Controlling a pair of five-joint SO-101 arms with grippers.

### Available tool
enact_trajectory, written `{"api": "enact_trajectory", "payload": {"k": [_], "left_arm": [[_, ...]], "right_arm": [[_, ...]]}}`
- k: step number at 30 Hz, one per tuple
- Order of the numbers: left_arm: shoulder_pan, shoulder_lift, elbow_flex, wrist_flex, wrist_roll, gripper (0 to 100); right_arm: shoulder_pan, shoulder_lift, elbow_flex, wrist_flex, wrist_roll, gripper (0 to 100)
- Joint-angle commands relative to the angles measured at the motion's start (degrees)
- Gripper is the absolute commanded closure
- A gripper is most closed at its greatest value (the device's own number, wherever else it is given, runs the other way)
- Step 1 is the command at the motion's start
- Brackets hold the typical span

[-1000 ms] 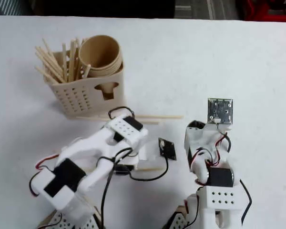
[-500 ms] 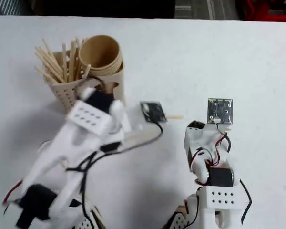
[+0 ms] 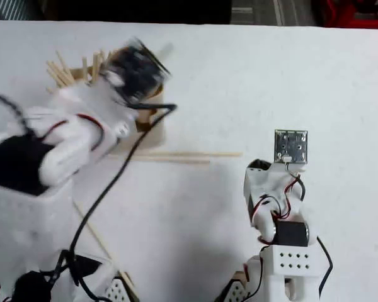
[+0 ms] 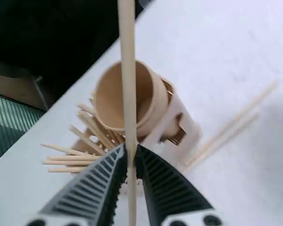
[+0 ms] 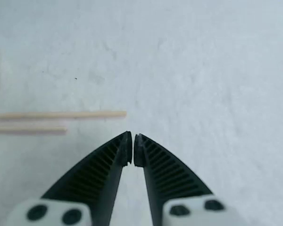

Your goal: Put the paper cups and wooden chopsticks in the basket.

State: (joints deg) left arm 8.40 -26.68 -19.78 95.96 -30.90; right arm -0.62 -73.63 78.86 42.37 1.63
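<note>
Chopstick point(image 4: 127, 70) was clamped in the left hand point(image 4: 131, 157), above the basket point(image 4: 191, 127) near the far left corner of the table point(image 3: 271, 69). The basket held paper cups point(image 4: 108, 99) and other chopsticks point(image 4: 68, 150). Two loose chopsticks point(image 5: 56, 114) lay just beside it on the table. The right hand point(image 5: 132, 149), pressed together and empty, was near their ends

Table point(image 3: 252, 69): white matte top, spreading across most of the high view; even light falling on it, shadows lying soft and faint. Far edge running straight, giving onto a dark space point(image 3: 145, 9). Red object point(image 3: 356, 12): sitting beyond the far right corner, kind unclear. Pale grey patch point(image 3: 258, 9): showing past the edge. Ribbed grey-green surface point(image 4: 7, 125): standing beside the table.
</note>
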Motion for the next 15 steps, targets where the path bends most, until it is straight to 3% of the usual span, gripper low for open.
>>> {"api": "enact_trajectory", "payload": {"k": [1, 9, 15], "left_arm": [[-3.8, -2.0, -3.5, -8.3, 6.3, 98], [-10.2, -2.3, 8.5, -29.5, 20.0, 98], [-13.0, -2.3, 23.7, -46.5, 24.9, 98]], "right_arm": [[0.8, 0.3, -0.4, -0.9, -0.2, 97.4], [0.8, 0.3, -0.4, -0.9, -0.1, 97.4], [0.8, 0.3, -0.4, -0.9, -0.1, 97.4]]}}
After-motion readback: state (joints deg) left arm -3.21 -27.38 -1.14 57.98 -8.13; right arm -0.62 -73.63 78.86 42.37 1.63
